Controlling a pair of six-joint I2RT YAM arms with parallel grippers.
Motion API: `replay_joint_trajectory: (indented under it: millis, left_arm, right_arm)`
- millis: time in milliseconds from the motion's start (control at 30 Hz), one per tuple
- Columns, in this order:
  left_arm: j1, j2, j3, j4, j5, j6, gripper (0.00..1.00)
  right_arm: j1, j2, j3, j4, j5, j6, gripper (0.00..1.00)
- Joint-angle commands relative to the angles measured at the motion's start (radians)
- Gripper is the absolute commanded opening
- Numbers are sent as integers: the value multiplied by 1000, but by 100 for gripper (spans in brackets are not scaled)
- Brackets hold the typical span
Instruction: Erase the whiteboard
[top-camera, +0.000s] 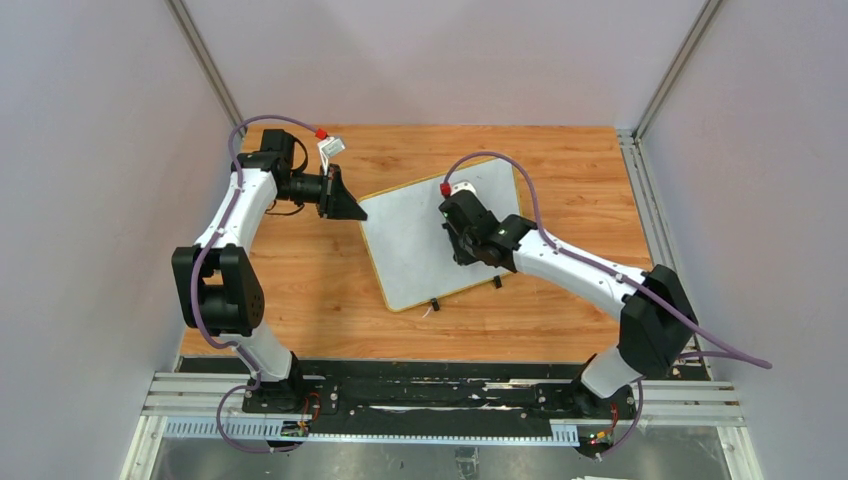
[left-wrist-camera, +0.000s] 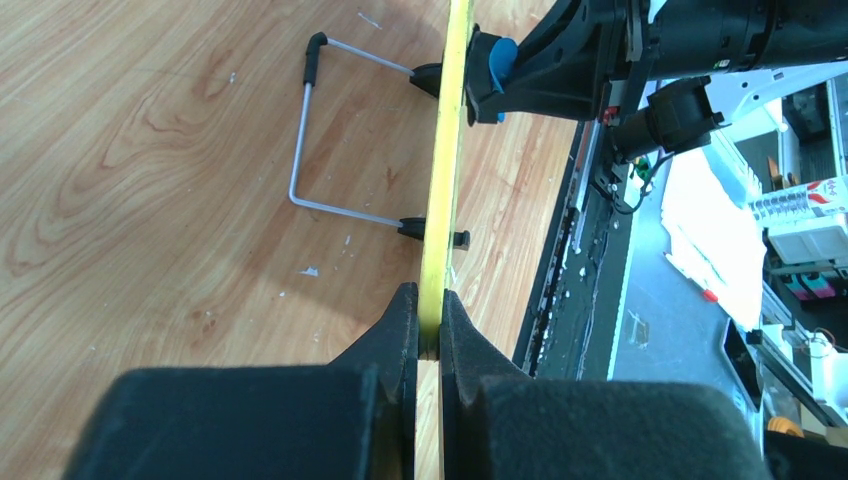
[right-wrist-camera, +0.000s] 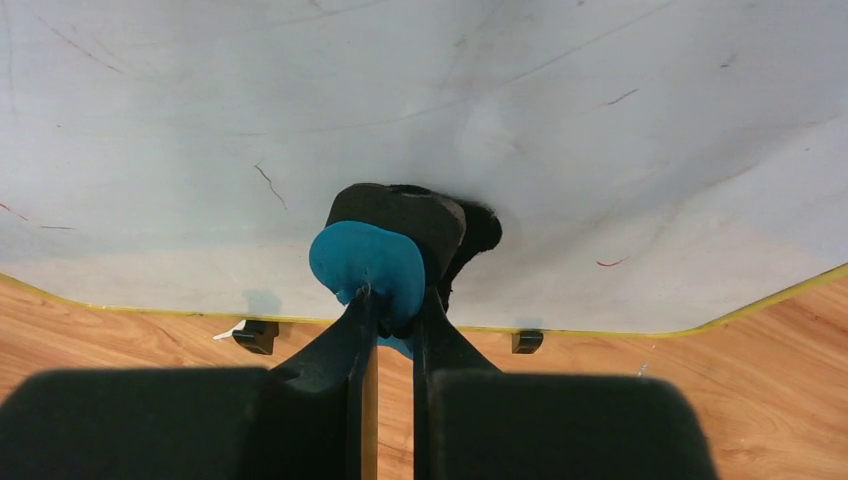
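1. Nearest in the top view, ribbed aluminium rails (top-camera: 450, 405) carry both arms, which have white shells, black joints and purple cables.
2. The table (top-camera: 300, 290) is matte orange-brown wood with a clear grain.
3. The whiteboard (top-camera: 415, 250) sits mid-table, turned askew. It is a flat white rectangle with rounded corners and a thin yellow rim (left-wrist-camera: 445, 150).
4. The left gripper (left-wrist-camera: 430, 335) is clamped on the whiteboard's left edge. Its wrist view shows the board edge-on, with the black fingers pinching the rim from both sides.
5. The right gripper (right-wrist-camera: 392, 310) is closed on the eraser (right-wrist-camera: 368, 262), a rounded blue body with a black felt pad set against the white face.
6. Only the left wrist view shows the wire stand (left-wrist-camera: 298, 150). It is bent grey metal with a black tip, and it reaches from the board's back over the wood.
7. Only the right wrist view shows faint dark and red strokes (right-wrist-camera: 612, 262) on the glossy surface, and two small black clips (right-wrist-camera: 258, 336) below the rim.
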Motion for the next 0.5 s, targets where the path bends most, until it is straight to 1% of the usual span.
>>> replay_joint_trajectory:
  millis: [0, 333, 467]
  left_arm:
    - [-24, -7, 1, -33, -64, 47, 0]
    - [-24, -4, 5, -33, -69, 44, 0]
    - [-24, -2, 10, -33, -67, 44, 0]
  right_arm:
    - [31, 42, 38, 2, 7, -10, 1]
    - [212, 225, 237, 2, -34, -13, 1]
    - [261, 271, 279, -2, -58, -13, 1]
